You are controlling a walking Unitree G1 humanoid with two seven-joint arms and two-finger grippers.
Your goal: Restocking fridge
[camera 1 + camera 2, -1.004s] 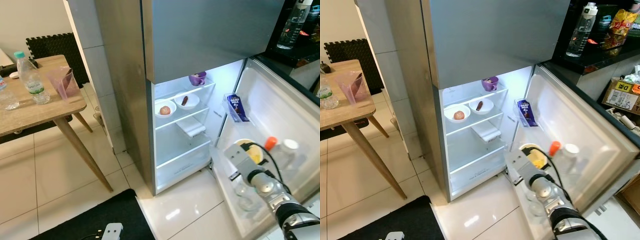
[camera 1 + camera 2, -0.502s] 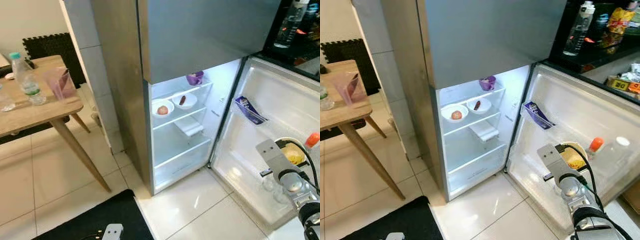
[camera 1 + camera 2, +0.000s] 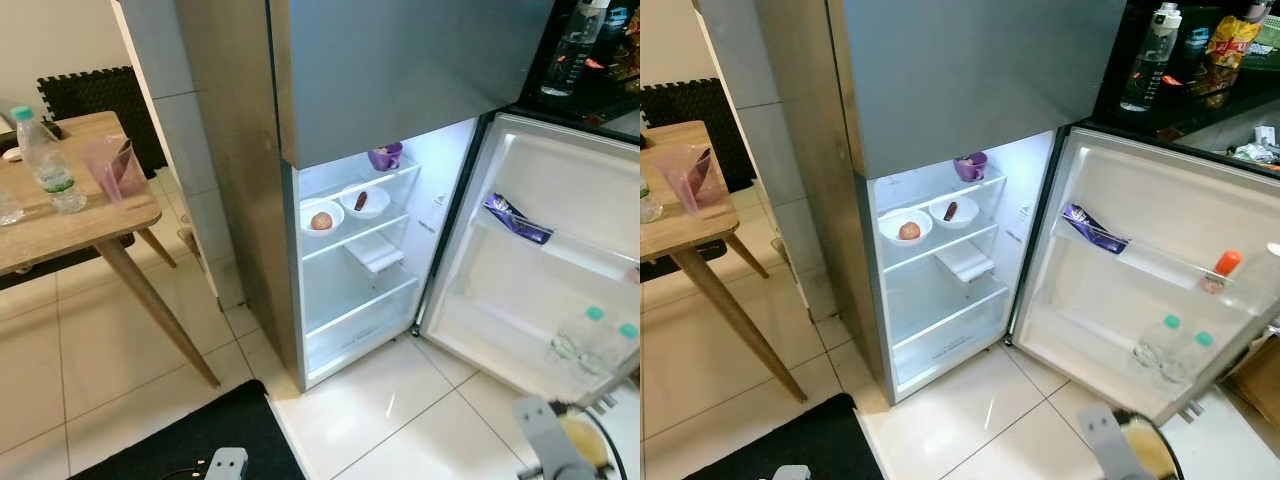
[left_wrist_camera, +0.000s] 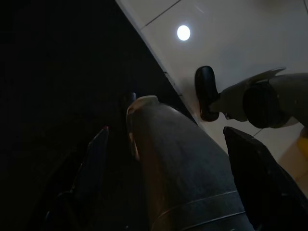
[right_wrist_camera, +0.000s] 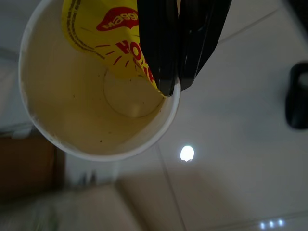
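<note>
The fridge (image 3: pixel 400 70) stands with its lower compartment lit and its door (image 3: pixel 560 250) swung wide to the right. My right gripper (image 5: pixel 172 86) is shut on the rim of a white paper cup (image 5: pixel 96 91) with a yellow label and nothing inside. That cup (image 3: pixel 1143 448) hangs low over the tiled floor, in front of the door's bottom corner. In the dark left wrist view, my left gripper (image 4: pixel 173 168) hangs idle with its fingers (image 4: pixel 91 163) apart over the black mat.
Fridge shelves hold a bowl with a round brown fruit (image 3: pixel 321 218), another bowl (image 3: pixel 364 200), a purple cup (image 3: pixel 384 157) and a white tray (image 3: pixel 372 253). Door racks carry a purple packet (image 3: pixel 517 220), two teal-capped bottles (image 3: pixel 590 335) and an orange-capped bottle (image 3: pixel 1221 270). A wooden table (image 3: pixel 70 215) stands left.
The fridge door has swung wider open. My right gripper, with the cup, has come away from the door rack and dropped low toward the floor. The camera has shifted slightly.
</note>
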